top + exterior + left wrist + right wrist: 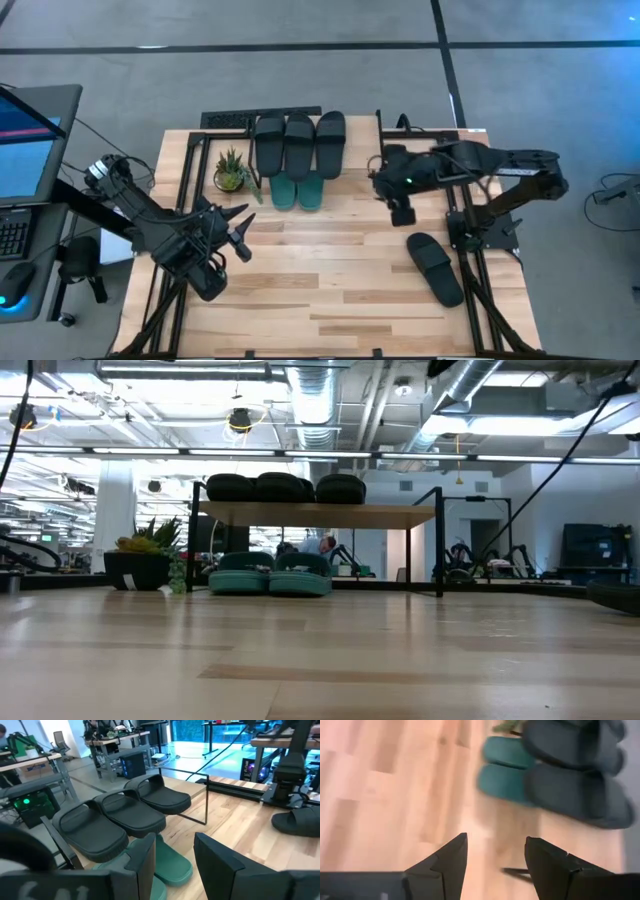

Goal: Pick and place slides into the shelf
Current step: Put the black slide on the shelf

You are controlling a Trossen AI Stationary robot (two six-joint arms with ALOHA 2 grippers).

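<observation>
Five slides stored, one black slide left on the desk
Left hand (pixel 243 231) waits open and empty; shelf (pixel 300 125) carries three black slides (pixel 300 143), two teal slides (pixel 298 190) below; right hand (pixel 401 211), open and empty, should approach the last slide (pixel 435 267) squarely across its strap

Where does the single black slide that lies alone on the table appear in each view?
High view: lone black slide, lower right, lying diagonally on the table.
Low view: only a dark edge at the far right.
Left wrist view: at the right edge, beside the other arm's base.
Right wrist view: not in it.
Shared landmark: the teal slides under the shelf.
</observation>
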